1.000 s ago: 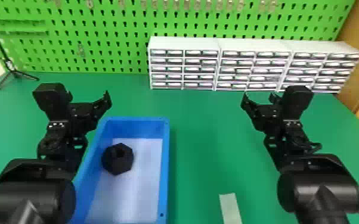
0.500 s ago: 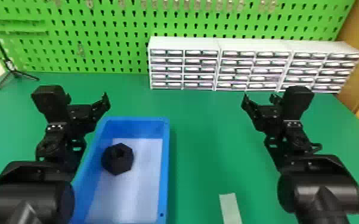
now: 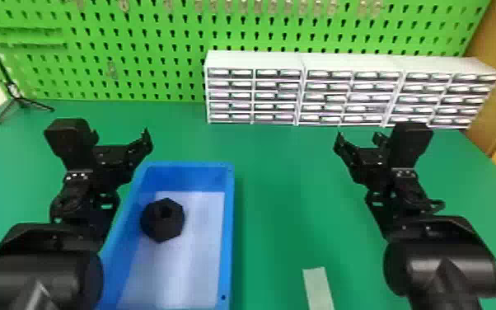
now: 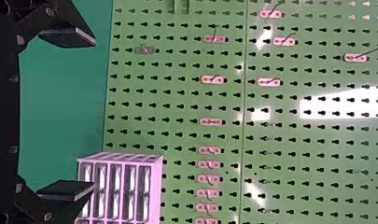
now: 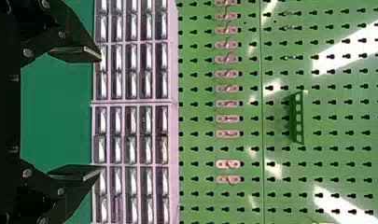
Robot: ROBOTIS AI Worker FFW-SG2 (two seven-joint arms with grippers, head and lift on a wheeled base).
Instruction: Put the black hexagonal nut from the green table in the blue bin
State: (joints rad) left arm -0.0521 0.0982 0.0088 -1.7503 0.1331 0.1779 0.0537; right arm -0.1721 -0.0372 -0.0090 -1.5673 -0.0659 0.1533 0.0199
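While left gripper point(image 3: 120, 134) and right gripper point(image 3: 358, 137) gape, one blue bin point(image 3: 227, 231) holds one nut point(image 3: 161, 230).

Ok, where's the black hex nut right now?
In the head view, the black hexagonal nut lies inside the blue bin, toward its far left, just right of the left arm.

The left end effector point(image 3: 120, 136) gapes; beyond it show green desk point(image 4: 60, 105), drawer cabinet point(image 4: 155, 186) and pegboard point(image 4: 184, 111) (pink hooks point(image 4: 211, 122) and all).
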